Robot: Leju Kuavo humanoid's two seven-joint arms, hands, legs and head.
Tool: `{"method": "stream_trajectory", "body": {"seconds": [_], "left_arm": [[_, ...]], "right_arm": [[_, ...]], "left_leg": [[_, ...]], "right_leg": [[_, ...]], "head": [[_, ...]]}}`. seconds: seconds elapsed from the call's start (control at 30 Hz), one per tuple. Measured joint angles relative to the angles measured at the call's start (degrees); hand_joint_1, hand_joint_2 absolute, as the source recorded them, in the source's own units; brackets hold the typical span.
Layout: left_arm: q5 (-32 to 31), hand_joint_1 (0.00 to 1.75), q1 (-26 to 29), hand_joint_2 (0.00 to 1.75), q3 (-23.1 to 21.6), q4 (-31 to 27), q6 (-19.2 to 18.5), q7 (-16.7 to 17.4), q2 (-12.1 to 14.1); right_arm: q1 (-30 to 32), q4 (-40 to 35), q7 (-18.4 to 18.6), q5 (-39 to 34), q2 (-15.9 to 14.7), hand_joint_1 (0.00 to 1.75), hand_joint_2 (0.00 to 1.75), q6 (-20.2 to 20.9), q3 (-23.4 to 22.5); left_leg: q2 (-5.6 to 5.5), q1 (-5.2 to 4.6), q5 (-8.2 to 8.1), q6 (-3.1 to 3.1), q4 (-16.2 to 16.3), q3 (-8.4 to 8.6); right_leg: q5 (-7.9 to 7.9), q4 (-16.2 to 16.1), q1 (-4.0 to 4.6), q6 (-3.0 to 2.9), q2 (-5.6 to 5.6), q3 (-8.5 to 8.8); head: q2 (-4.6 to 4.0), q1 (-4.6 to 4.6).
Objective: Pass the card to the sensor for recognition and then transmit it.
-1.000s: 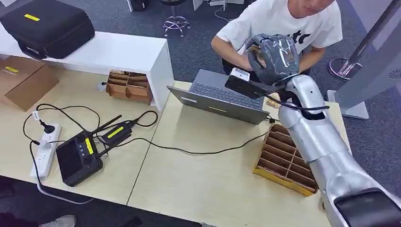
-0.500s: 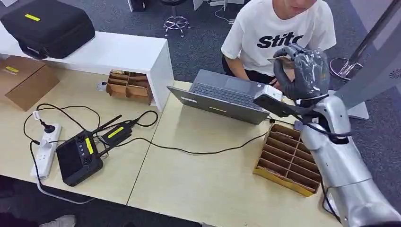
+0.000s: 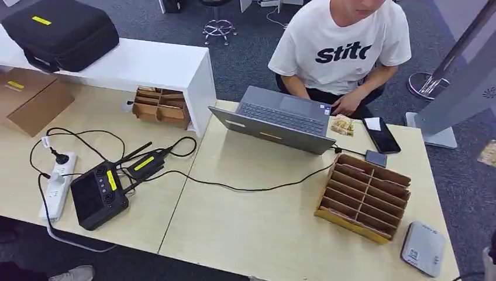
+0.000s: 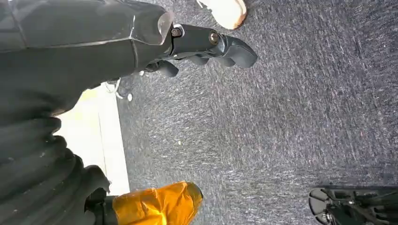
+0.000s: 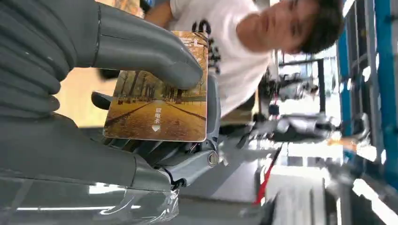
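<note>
Against the dark fingers of the right hand (image 5: 141, 122) lies the card (image 5: 157, 101) — a picture card with an autumn avenue in yellow-brown tones and small white print. The thick grey thumb presses on its face near one edge, pinning it to the fingers behind, so the hand holds it firmly. Beyond the card the right wrist view shows a person (image 5: 244, 42) in a white T-shirt, blurred, with a bright room behind.

From the head view, that person (image 3: 342, 44) sits at the far side of the pale wooden table (image 3: 263, 228), hands at the edge of an open grey laptop (image 3: 278, 120). Just beside the laptop lie a small patterned packet (image 3: 342, 124) and a black phone (image 3: 381, 135). A cardboard divider tray (image 3: 362, 196) with rows of narrow slots stands near the table's right end, and the flat grey sensor (image 3: 423, 248) rests at the near right corner, just beside the tray but apart from it. A black cable (image 3: 245, 187) runs from the laptop side across to a black handheld controller (image 3: 97, 196) and a white power strip (image 3: 57, 184). A black case (image 3: 61, 32) sits on a white shelf unit (image 3: 146, 67).

The left hand (image 4: 206, 44) hangs over grey carpet — its dark fingers are held out, nothing between them.
</note>
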Motion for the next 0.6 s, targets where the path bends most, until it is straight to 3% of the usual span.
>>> {"method": "stream_trajectory", "body": {"seconds": [0.23,0.47,0.6], "left_arm": [[-0.1,0.0,-0.1,1.75,0.8,0.0,0.1,0.0,0.1],[-0.4,0.0,-0.1,1.75,0.9,0.0,0.1,0.0,0.1],[-0.6,0.0,-0.1,1.75,1.0,0.0,0.1,0.0,0.2]], "right_arm": [[3.4,3.0,0.5,2.4,-0.1,1.75,1.75,-0.2,-7.4],[3.8,3.0,1.6,4.0,0.0,1.75,1.75,-1.1,-8.9],[3.8,3.0,2.2,9.2,0.1,1.75,1.75,-3.8,-8.4]], "left_leg": [[0.1,0.04,0.0,-0.01,-0.1,0.01],[0.15,0.04,0.01,-0.01,-0.1,0.0],[0.14,0.03,0.01,-0.01,-0.1,-0.01]], "right_leg": [[-0.02,0.1,0.03,-0.03,0.12,-0.11],[-0.02,0.1,0.03,-0.02,0.13,-0.08],[-0.01,0.1,0.02,-0.02,0.13,-0.06]], "head": [[0.0,0.0],[0.0,0.0],[0.0,0.0]]}}
